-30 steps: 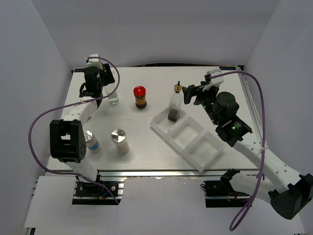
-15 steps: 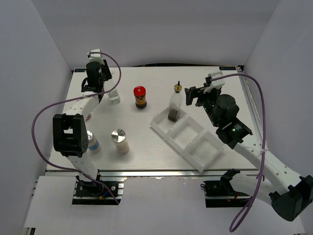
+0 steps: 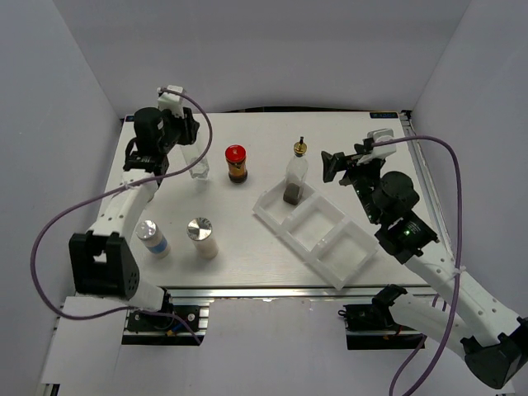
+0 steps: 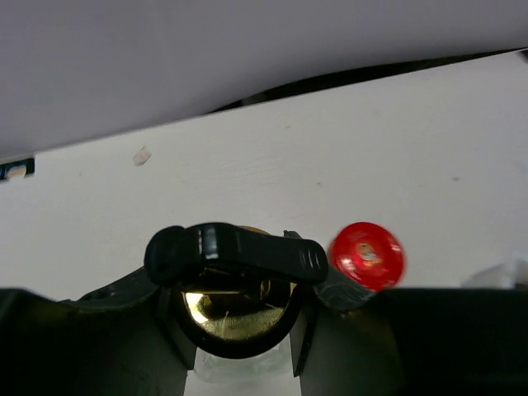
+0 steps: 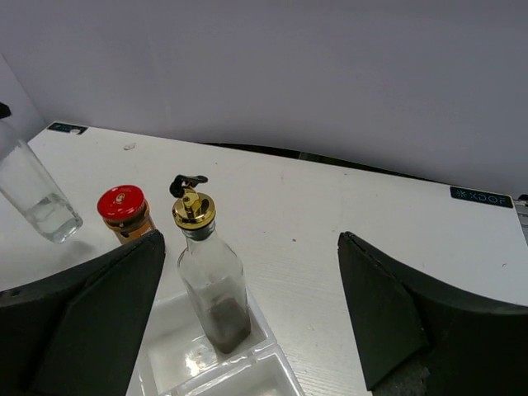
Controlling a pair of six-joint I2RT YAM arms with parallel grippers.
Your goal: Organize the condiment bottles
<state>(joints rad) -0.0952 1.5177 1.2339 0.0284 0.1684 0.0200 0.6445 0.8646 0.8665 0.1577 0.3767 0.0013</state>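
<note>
One grab's on: your left gripper (image 4: 238, 330) is clamped on the tilted clear bottle (image 3: 199, 166). Your right gripper (image 5: 252, 322) is wide open, empty, near the spouted bottle (image 5: 213, 280) in the tray (image 3: 345, 247).

The top external camera looks down from above and behind the arm bases over the whole table (image 3: 247, 247). The left wrist camera sits tight above a gold-spouted bottle (image 4: 235, 309), apparently facing the rear wall (image 4: 247, 49). The right wrist camera views from farther back. All three catch the red-lidded jar (image 3: 236, 162).
</note>
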